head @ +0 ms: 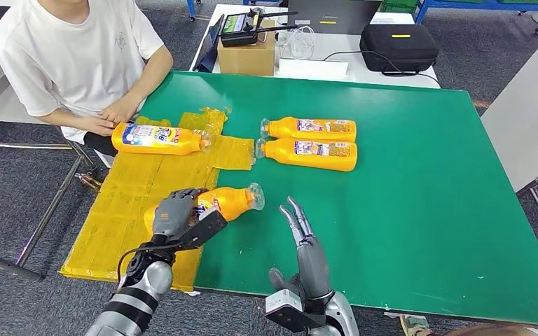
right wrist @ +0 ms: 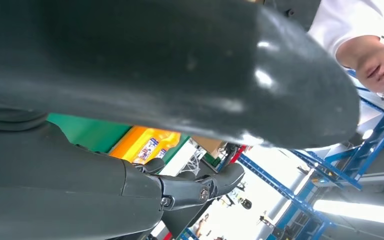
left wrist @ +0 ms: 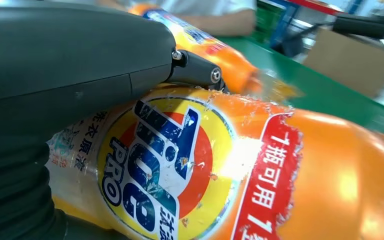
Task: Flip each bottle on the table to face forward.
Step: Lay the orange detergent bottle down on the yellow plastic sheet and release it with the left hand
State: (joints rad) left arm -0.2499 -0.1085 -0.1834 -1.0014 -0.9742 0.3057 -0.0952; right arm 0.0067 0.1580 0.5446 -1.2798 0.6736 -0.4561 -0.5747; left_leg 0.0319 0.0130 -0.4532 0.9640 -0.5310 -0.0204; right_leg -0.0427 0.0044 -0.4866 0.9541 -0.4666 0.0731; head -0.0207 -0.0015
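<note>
An orange detergent bottle (head: 230, 201) is held sideways above the table's front left, its clear cap toward the right. My left hand (head: 174, 211) grips its body; the left wrist view shows its round front label (left wrist: 165, 165) under my fingers (left wrist: 200, 72). My right hand (head: 307, 241) stands just right of that bottle, fingers straight and apart, holding nothing. Two more orange bottles (head: 309, 129) (head: 308, 153) lie side by side mid-table, caps to the left. Another bottle (head: 157, 138) lies at the far left on the yellow sheet (head: 133, 189).
A person in a white shirt (head: 77, 52) sits at the far left corner, hands near the far-left bottle. The green table (head: 427, 196) stretches out to the right. Behind it stand a cardboard box (head: 246, 52) and a black case (head: 398, 45) on a white table.
</note>
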